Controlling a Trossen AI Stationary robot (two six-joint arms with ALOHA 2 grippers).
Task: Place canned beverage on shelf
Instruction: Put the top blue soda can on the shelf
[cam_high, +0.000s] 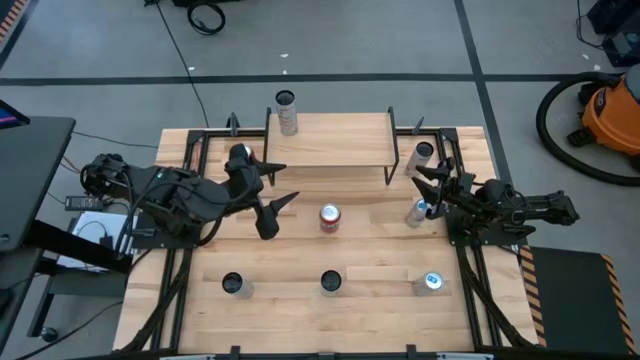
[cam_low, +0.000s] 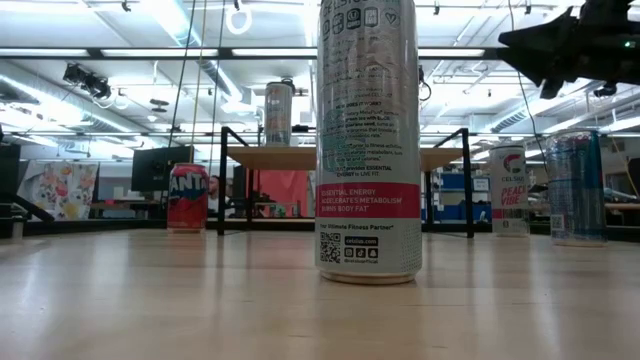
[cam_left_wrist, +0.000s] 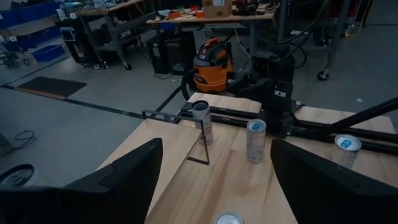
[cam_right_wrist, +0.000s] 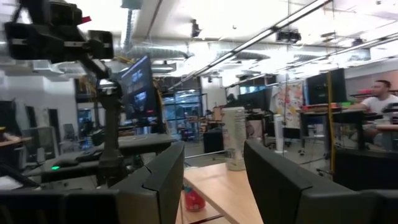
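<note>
The shelf (cam_high: 330, 140) stands at the table's far middle on thin black legs. One silver can (cam_high: 287, 112) stands upright on its left end, also seen as the can (cam_low: 278, 113). A red can (cam_high: 329, 218) stands on the table in front of the shelf. My left gripper (cam_high: 288, 183) hovers open left of the red can, pointing toward the table's right edge; nothing is between its fingers (cam_left_wrist: 124, 180). My right gripper (cam_high: 421, 184) stands open at the right side, beside a silver can (cam_high: 418, 210), with nothing between its fingers (cam_right_wrist: 161, 174).
More cans stand upright on the table: one near the shelf's right legs (cam_high: 424, 155) and three in a row along the near edge (cam_high: 232, 284), (cam_high: 330, 283), (cam_high: 432, 283). Black frame rails (cam_high: 190, 160) run along the table's sides. An orange vacuum (cam_high: 612, 115) sits on the floor beyond the right edge.
</note>
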